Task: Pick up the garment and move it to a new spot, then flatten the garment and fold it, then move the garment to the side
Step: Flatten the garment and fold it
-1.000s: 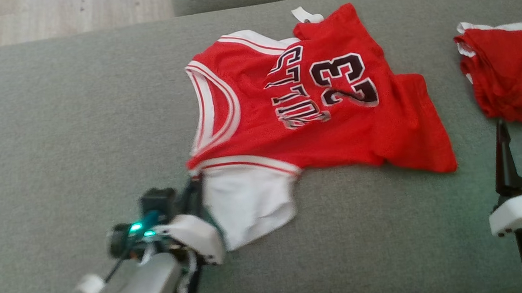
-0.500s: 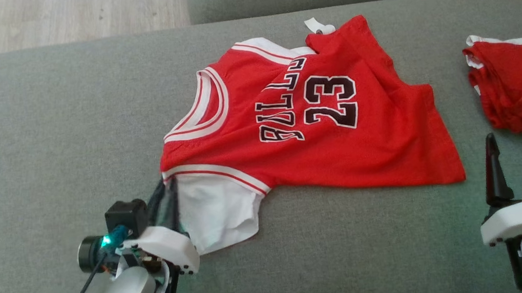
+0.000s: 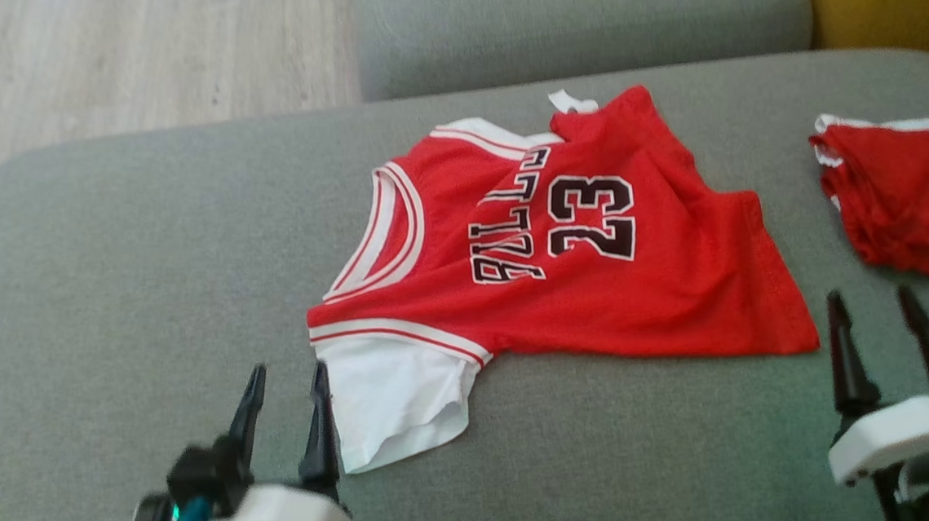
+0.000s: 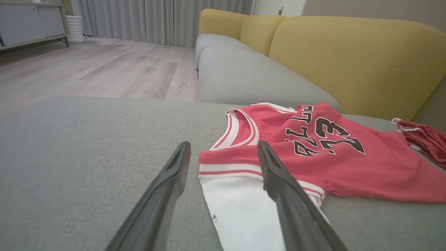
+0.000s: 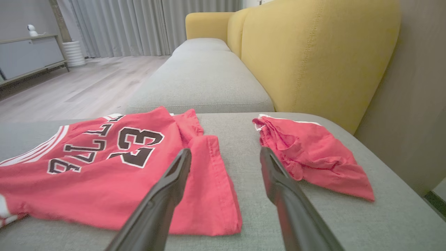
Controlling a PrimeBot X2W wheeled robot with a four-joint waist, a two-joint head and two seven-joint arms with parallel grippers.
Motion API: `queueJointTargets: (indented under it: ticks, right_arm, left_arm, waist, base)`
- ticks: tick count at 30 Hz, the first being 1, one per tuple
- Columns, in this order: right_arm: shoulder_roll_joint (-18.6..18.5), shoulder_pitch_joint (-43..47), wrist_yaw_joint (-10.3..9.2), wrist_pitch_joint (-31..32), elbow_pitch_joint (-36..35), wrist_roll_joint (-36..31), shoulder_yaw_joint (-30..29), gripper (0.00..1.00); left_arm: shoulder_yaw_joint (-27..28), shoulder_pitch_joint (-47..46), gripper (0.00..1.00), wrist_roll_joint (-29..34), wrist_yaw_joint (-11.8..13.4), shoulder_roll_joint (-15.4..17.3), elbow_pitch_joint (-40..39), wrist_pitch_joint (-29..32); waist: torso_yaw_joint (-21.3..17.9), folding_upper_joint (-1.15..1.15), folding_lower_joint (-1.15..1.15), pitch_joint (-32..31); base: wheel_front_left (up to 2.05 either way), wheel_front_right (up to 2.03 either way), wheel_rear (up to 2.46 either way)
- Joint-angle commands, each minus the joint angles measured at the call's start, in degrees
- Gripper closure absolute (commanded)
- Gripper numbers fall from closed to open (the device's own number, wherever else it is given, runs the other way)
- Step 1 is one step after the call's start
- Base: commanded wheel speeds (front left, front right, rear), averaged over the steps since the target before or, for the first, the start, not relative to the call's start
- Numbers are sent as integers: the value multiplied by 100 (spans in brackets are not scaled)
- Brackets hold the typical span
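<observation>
A red basketball jersey, the garment (image 3: pixel 580 277), with white trim and the number 23, lies spread on the grey sofa seat (image 3: pixel 147 274); its white inner flap (image 3: pixel 392 400) is turned out at the near left. My left gripper (image 3: pixel 286 379) stands open just left of that flap, holding nothing; in the left wrist view its fingers (image 4: pixel 223 153) frame the jersey's (image 4: pixel 313 146) shoulder edge. My right gripper (image 3: pixel 872 305) is open near the jersey's right hem, empty; the right wrist view shows the hem (image 5: pixel 212 181) below its fingers (image 5: pixel 224 157).
A second crumpled red garment (image 3: pixel 901 189) lies at the right of the seat (image 5: pixel 310 153). The yellow backrest (image 5: pixel 313 52) rises behind. Wooden floor (image 3: pixel 91 66) lies beyond the seat's far left edge, and another grey cushion (image 3: pixel 578 15) adjoins.
My left gripper has opened and let go of the jersey's white flap, which now lies on the seat. The head camera has tilted, shifting the whole picture downward.
</observation>
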Motion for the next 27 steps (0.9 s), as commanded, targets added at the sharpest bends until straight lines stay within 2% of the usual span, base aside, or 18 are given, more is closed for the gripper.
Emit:
queueJointTargets:
  ticks: [1,10,16,27]
  right_arm:
    - [-52,-113,-4,-58,-183,41,153,0]
    - [-52,126,-4,-182,-33,292,526,0]
    - [-52,73,-4,-220,68,347,880,0]
    - [-52,-25,-4,-283,213,361,993,0]
  left_arm:
    - [255,-121,0,-7,48,138,-207,-67]
    - [304,562,0,-70,245,54,-719,-165]
    - [223,587,0,-53,250,66,-780,-110]
    - [178,574,0,-69,306,94,-794,3]
  waist:
    - [42,0,1,-113]
    - [145,0,1,-358]
    - [167,0,1,-398]
    - [180,0,1,-369]
  base:
    - [0,0,0]
    - [0,0,0]
    - [0,0,0]
    - [0,0,0]
